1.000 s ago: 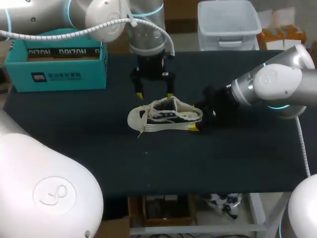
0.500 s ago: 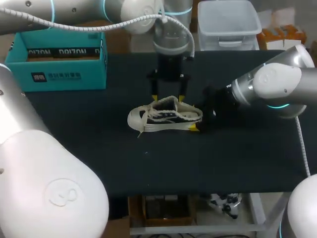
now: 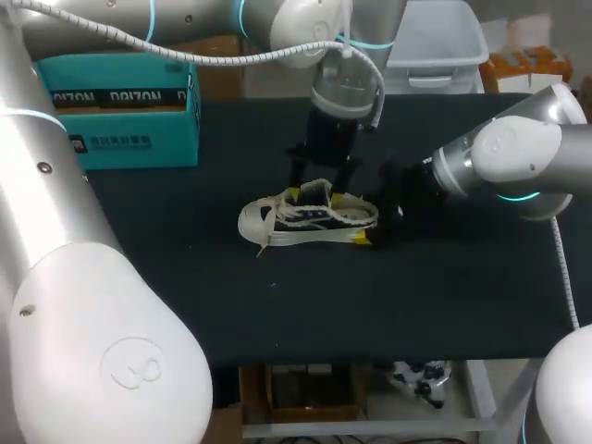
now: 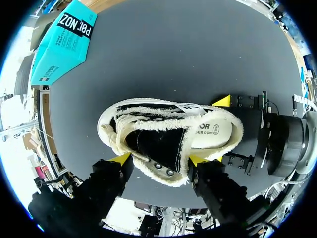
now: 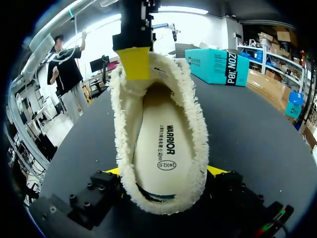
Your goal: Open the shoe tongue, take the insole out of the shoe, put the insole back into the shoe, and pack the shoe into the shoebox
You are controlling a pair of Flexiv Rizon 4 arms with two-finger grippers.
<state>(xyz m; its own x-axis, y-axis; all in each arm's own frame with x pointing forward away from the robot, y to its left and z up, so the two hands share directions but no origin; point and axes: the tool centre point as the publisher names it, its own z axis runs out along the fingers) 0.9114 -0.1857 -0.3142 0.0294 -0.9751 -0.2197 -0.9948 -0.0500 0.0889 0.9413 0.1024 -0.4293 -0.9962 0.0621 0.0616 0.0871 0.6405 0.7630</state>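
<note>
A white low sneaker [image 3: 305,220] with a fleecy lining lies on the black table [image 3: 185,277], toe to the left. Its white insole [image 5: 166,148] is inside. My left gripper [image 3: 317,194] comes down from the back onto the shoe's opening. In the left wrist view it [image 4: 159,159] is open, and its yellow fingertips [image 4: 120,158] straddle the black tongue [image 4: 158,144]. My right gripper [image 3: 370,224] is open at the heel. The heel [image 5: 163,198] sits between its fingers [image 5: 218,171], with a small gap on one side.
A teal shoebox [image 3: 120,116] stands open at the table's back left, well away from the shoe. The front half of the table has nothing on it but a few small specks of fluff [image 3: 273,284].
My left gripper has swung to the right and come down over the shoe's tongue, and its fingers have narrowed. The right arm and the shoe have stayed put.
</note>
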